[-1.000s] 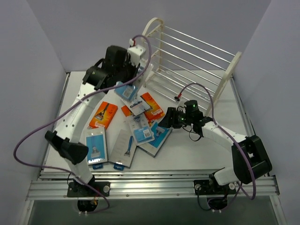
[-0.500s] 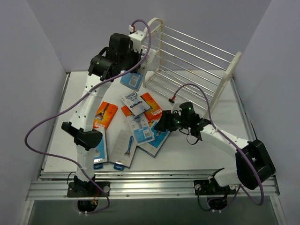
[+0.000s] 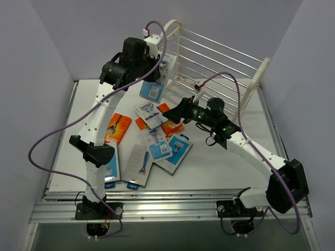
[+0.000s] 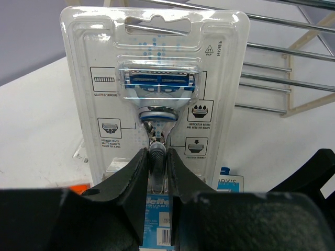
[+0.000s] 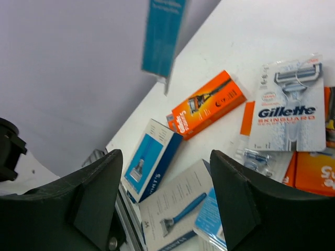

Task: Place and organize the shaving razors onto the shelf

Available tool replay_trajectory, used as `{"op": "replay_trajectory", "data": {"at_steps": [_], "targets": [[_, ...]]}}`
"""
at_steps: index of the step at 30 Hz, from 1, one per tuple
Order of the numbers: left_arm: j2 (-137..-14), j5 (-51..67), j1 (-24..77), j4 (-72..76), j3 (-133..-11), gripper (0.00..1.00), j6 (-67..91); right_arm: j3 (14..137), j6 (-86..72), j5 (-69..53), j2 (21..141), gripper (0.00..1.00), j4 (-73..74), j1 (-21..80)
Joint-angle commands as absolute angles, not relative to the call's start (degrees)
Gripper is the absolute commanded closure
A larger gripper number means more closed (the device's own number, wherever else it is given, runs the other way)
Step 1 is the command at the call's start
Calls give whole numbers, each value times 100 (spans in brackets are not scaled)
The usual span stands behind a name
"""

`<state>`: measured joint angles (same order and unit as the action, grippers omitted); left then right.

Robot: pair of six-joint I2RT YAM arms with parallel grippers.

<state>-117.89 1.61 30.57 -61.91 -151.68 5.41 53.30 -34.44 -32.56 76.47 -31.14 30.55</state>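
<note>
Since one second earlier, the left hand (image 3: pixel 148 78) has moved its blister pack (image 3: pixel 153 90) only slightly, near the left end frame of the shelf (image 3: pixel 209 63). The right hand (image 3: pixel 175 113) has swung from the heap's right side to a position nearer the shelf front.

Left hand: fingers narrow, clamped on the lower, handle part of the blister pack, which is held clear of the table (image 3: pixel 230 167) with the razor head pointing away from the fingers, just before the shelf rods. Whether pack and shelf touch cannot be told.

Right hand: fingers spread wide, nothing between them, poised above the loose packs.

The remaining razor packs lie on the table in front of the shelf, partly overlapping. A white Gillette pack (image 3: pixel 149 116) lies nearest the shelf. An orange box (image 3: pixel 116 127) lies farther out, to the left. Blue-and-white cards (image 3: pixel 157 144) lie farthest from the shelf.
</note>
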Motion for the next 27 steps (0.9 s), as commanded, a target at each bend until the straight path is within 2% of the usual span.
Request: {"op": "replay_trajectory", "data": {"at_steps": [1, 15, 20, 27], "targets": [[-11646, 211, 3023, -6056, -15109, 98, 755, 5660, -3753, -3437, 7769, 36, -3893, 3155], [-11259, 553, 3041, -5695, -14370, 98, 1081, 6337, -3814, -3041, 8288, 35, -3709, 3296], [-11171, 589, 3041, -5572, -14203, 98, 1142, 6407, -3902, -3006, 8429, 38, -3744, 3366], [-11074, 97, 3032, -5572, -14238, 98, 1073, 6258, -3780, -2734, 8297, 40, -3621, 3401]]}}
